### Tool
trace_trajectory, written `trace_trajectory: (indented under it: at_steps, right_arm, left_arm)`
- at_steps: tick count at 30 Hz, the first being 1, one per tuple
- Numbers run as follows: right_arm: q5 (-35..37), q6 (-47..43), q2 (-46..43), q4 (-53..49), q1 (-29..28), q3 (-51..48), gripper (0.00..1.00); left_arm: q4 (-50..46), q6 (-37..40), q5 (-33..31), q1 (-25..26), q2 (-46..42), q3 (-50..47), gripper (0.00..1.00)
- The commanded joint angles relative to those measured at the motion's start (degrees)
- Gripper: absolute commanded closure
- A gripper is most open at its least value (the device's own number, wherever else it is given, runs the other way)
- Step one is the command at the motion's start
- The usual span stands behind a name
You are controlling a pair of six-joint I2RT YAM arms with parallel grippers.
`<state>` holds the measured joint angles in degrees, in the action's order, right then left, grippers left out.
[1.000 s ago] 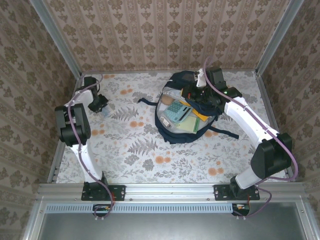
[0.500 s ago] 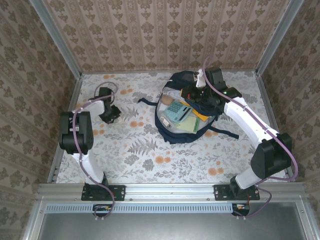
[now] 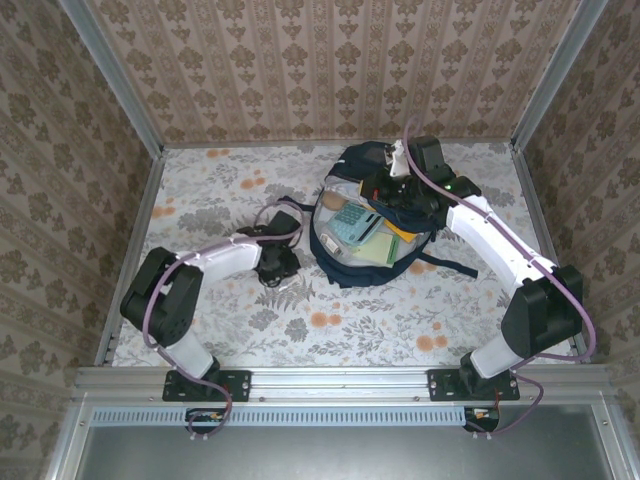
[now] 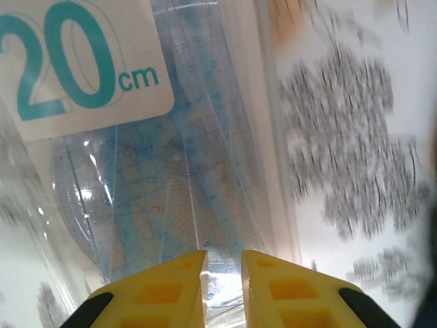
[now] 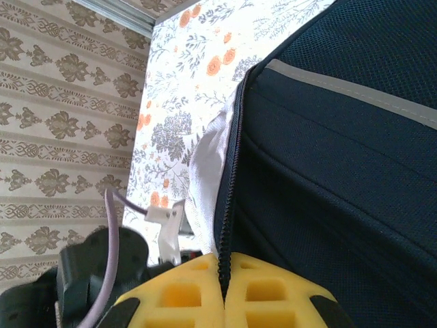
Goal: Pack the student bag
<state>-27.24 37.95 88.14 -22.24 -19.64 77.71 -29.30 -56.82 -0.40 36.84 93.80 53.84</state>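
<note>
The student bag [image 3: 350, 272], dark navy, lies open at the table's far middle. A teal calculator [image 3: 349, 226] and a yellow-green notebook [image 3: 376, 249] show inside it. My right gripper [image 3: 386, 190] is shut on the bag's zipper edge [image 5: 229, 205], with white lining [image 5: 207, 164] beside the teeth. My left gripper [image 3: 278, 263] hovers just left of the bag. Its yellow fingers [image 4: 164, 287] pinch a clear packet of blue rulers [image 4: 171, 171] labelled 20 cm, and the packet hangs over the flowered cloth.
A dark strap [image 3: 290, 203] trails left from the bag, and another strap [image 3: 455, 266] runs right under my right arm. Patterned walls and metal posts close in the table on three sides. Flowered cloth [image 3: 330, 320] lies open in front of the bag.
My left arm has swung from the far left edge across the table to the bag's left side, carrying the ruler packet. The right arm has stayed put.
</note>
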Motion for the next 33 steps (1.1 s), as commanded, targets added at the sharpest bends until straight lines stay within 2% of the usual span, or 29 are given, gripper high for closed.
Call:
trace_trajectory:
  at_steps: [1, 4, 8, 11, 16, 25, 30, 33]
  right_arm:
    - [-0.9, 0.7, -3.0, 3.6, -0.5, -0.1, 1.0]
    - [-1.0, 0.8, -3.2, 3.7, -0.4, -0.4, 1.0]
    - [-1.1, 0.8, -3.3, 3.8, -0.6, -0.3, 1.0]
    - [-1.1, 0.8, -3.4, 3.7, -0.8, -0.1, 1.0]
    - [-0.8, 0.7, -3.5, 3.4, -1.0, 0.0, 1.0]
    - [-0.3, 0.5, -3.9, 3.0, -1.0, -0.1, 1.0]
    - [-0.3, 0.5, -3.9, 3.0, -1.0, -0.1, 1.0]
    - [-0.3, 0.6, -4.0, 3.0, -1.0, -0.3, 1.0]
  left_arm:
    - [-6.5, -2.8, -2.7, 0.3, -4.7, -0.5, 0.76]
    - [-6.9, -1.2, -4.2, -1.8, -8.9, -1.5, 0.69]
    - [-1.0, 4.0, 0.2, -8.0, -12.6, -4.9, 0.52]
    - [1.9, 8.3, 3.3, -12.9, -11.9, -5.6, 0.43]
    - [5.4, 12.6, 6.0, -15.6, -8.2, -5.9, 0.43]
    - [12.3, 11.5, 10.1, -15.5, -2.9, -8.6, 0.45]
    - [14.3, 11.4, 10.8, -14.5, -0.2, -7.9, 0.51]
    - [14.7, 11.4, 10.3, -13.8, 1.1, -7.0, 0.62]
